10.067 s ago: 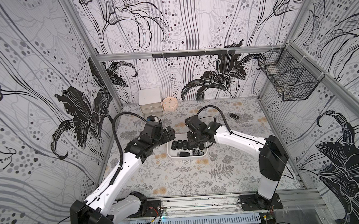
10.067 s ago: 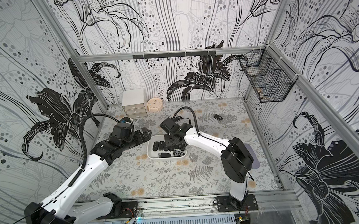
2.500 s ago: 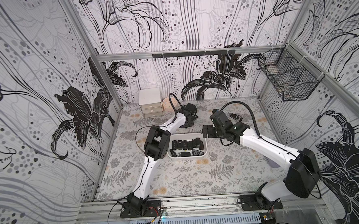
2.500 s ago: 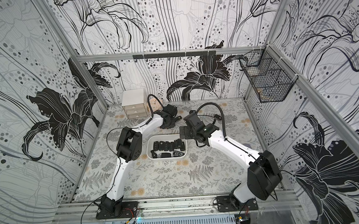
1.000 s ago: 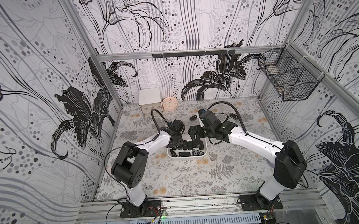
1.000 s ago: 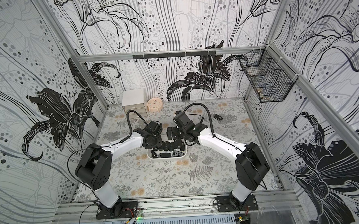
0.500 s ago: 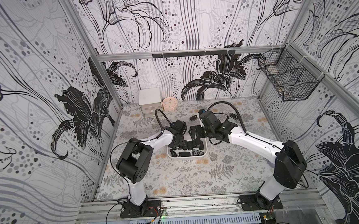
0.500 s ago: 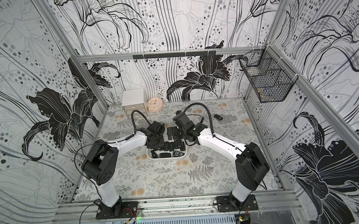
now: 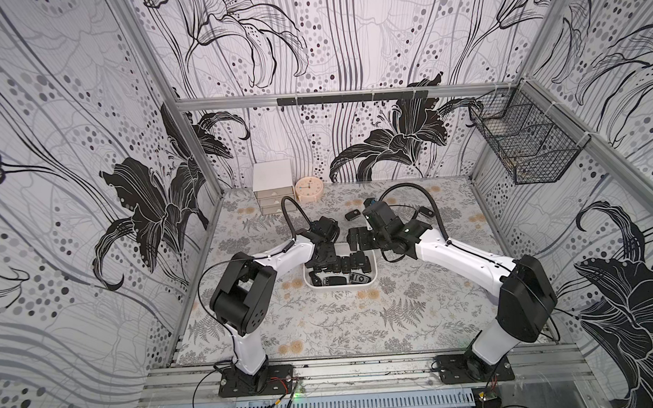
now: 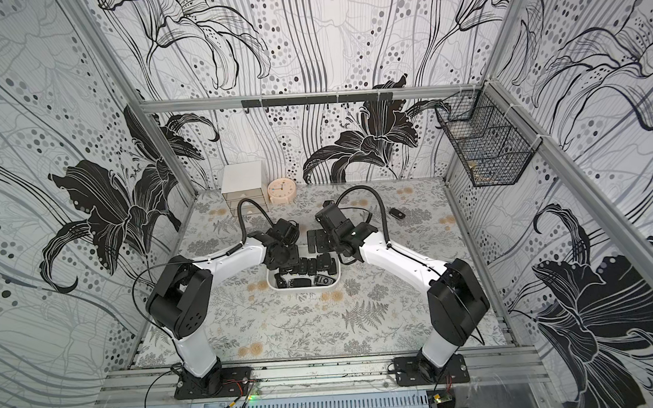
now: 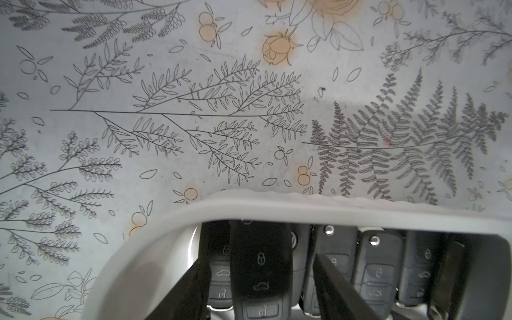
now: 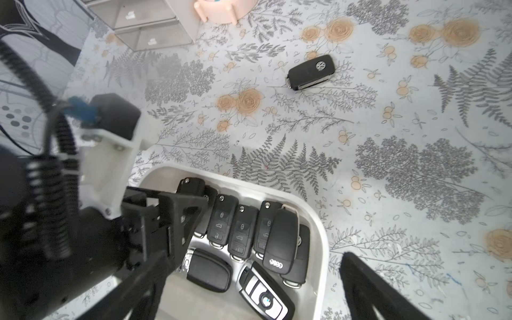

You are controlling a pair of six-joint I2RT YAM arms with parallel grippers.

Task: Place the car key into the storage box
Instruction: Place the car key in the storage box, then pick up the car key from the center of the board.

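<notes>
Two parted fingers (image 11: 188, 293) of the left end effector (image 11: 260, 261) flank the car key (image 11: 260, 246) inside the storage box (image 11: 304, 212).

Light: bright, even, diffuse.
Shadows: soft, faint on worktop (image 9: 323, 320).
Blur: near cable (image 12: 47, 171), right wrist view.
Edges: bowed in top views.

A lone key (image 12: 310, 71) on the table (image 12: 415, 110) shows the VW roundel. In the box (image 12: 323, 249), the Audi key (image 12: 279, 243) bears the 4 silver rings and the BMW key (image 12: 264, 297) its blue-and-white roundel. 3 flip keys (image 12: 241, 231) beside them carry padlock and car-boot pictograms, no words. In the left wrist view the top key (image 11: 260, 263) shows a closed padlock, a car with raised boot and, lower, an open padlock. The clock (image 9: 308, 186) numerals and the stickers on the drawers (image 12: 155, 38) are too small to read.
</notes>
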